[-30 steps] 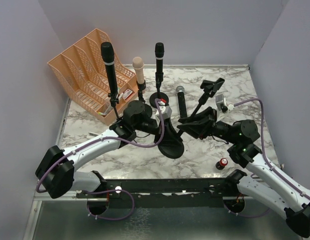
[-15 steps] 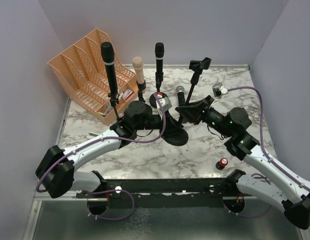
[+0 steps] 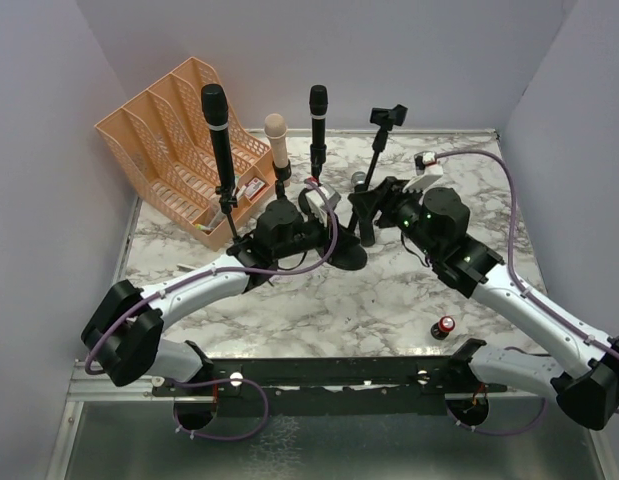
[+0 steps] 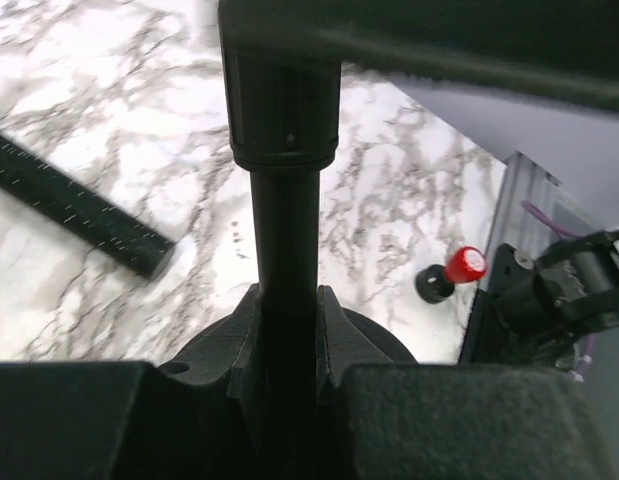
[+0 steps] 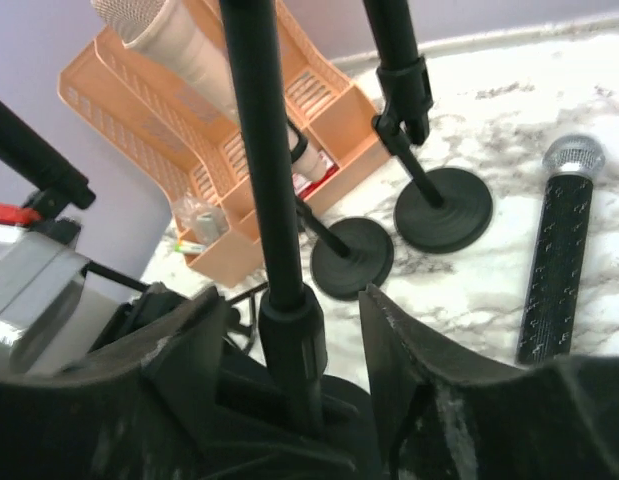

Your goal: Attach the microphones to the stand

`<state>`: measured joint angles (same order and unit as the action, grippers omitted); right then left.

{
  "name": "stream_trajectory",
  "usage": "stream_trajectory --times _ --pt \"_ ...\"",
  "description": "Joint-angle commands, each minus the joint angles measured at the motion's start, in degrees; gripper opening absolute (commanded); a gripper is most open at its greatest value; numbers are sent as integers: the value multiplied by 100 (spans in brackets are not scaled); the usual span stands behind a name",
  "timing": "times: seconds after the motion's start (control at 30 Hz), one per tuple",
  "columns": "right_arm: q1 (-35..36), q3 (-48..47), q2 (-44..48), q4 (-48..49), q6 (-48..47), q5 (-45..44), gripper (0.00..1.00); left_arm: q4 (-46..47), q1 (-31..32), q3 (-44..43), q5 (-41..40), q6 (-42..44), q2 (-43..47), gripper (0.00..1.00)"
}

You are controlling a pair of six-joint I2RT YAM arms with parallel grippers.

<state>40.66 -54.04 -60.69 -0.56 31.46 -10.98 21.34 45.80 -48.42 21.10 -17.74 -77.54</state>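
Observation:
An empty stand [image 3: 387, 117] rises upright from its round base [image 3: 341, 256]. My left gripper [image 3: 334, 238] is shut on its pole [image 4: 286, 230] just above the base. My right gripper [image 3: 369, 205] is open, its fingers apart on either side of the same pole [image 5: 259, 150], higher up. The silver-headed microphone [image 5: 564, 260] lies flat on the table behind; its head [image 3: 359, 180] and part of its black body show from above. Two black microphones [image 3: 214, 110] [image 3: 318, 108] and the peach-pink one [image 3: 276, 135] stand clipped upright on their stands.
An orange file organizer [image 3: 169, 140] fills the back left corner. A small red-topped battery [image 3: 444, 327] lies near the front right edge. The bases of two loaded stands [image 5: 352, 257] [image 5: 444, 210] sit close together behind the held stand.
The empty stand swung from a steep lean up to vertical and shifted toward the back. My right gripper opened off the pole. The left gripper tightened on it and stayed shut.

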Motion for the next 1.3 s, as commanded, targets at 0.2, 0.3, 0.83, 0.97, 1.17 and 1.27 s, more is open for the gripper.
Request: stream_trajectory --times 0.2,0.3,0.83,0.97,1.17,1.27 --pt "-1828 986 85 2641 232 4477 70 667 -588 -178 1355 -337 -67 0" --pt "-2036 1108 -24 3062 357 5052 71 770 -601 -159 1804 -368 -2 0" --pt "-2101 1238 -253 3932 668 6185 38 1047 -601 -150 2847 -524 193 0" --pt "-2105 1115 -267 3582 439 6099 23 1047 -599 -175 2668 -597 153 0" --pt "-2026 989 -214 2930 283 5267 1 1047 -603 -194 2073 -436 193 0" --pt "-1831 936 -3 2430 239 4492 1 990 -600 -298 1792 -352 176 0"
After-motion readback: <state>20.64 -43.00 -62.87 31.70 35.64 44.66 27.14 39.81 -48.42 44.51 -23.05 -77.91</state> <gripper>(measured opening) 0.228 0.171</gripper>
